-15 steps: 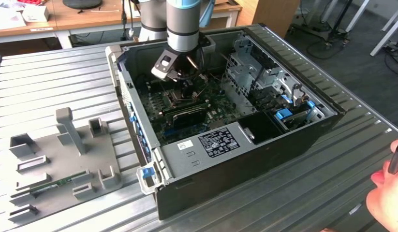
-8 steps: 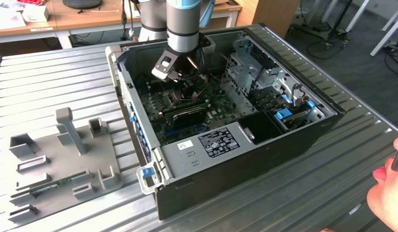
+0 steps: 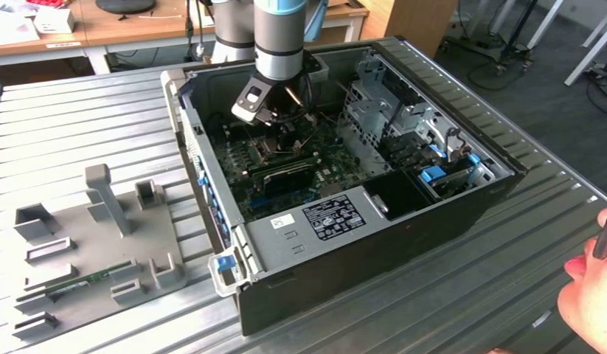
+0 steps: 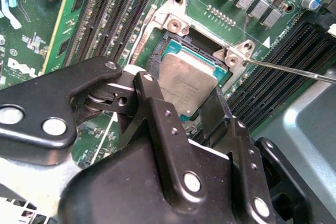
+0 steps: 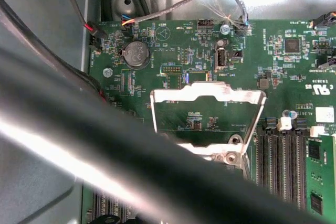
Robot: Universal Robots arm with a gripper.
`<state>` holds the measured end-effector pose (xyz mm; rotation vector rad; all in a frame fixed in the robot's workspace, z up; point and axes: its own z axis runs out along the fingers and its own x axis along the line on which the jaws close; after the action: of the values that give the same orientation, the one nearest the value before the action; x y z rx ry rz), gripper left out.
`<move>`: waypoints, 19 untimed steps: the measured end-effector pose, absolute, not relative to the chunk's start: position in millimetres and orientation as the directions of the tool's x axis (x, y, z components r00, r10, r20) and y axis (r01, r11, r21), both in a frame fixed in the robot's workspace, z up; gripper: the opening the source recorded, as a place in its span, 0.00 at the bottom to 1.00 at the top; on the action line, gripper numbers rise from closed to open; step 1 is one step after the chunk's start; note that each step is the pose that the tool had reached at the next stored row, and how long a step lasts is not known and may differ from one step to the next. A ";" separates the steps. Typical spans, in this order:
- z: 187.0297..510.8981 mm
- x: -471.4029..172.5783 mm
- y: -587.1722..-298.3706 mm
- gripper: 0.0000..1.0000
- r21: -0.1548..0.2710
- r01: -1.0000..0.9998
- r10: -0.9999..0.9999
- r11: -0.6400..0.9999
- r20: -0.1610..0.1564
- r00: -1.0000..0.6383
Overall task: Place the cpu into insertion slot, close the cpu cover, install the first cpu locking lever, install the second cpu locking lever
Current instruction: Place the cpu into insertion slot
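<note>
Your tool point(image 4: 181, 95) pinches the cpu point(image 4: 190, 80) over the insertion slot point(image 4: 189, 40).
You see the cpu sitting just above the dark socket; the cpu cover point(image 5: 210, 92) stands swung up, open.

Counted on inspection: two arms, one open computer case point(image 3: 480, 199), one green motherboard point(image 5: 294, 72), one cpu point(image 4: 186, 77), one insertion slot point(image 4: 178, 38), one cpu cover point(image 5: 241, 96), one coin cell point(image 5: 136, 54), one grey fixture plate point(image 3: 165, 236), one ribbed worktop point(image 3: 77, 125).
</note>
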<state>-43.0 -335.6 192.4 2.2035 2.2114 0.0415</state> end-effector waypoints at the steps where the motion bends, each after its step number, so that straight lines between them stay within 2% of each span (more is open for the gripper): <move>1: 192.2 -43.0 -335.7 0.54 0.033 0.999 1.000 0.003 0.005 -0.004; 19: 191.7 -46.3 -335.6 0.54 0.034 0.999 1.000 0.004 0.005 -0.004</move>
<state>-46.3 -335.6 191.7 2.2028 2.2112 0.0431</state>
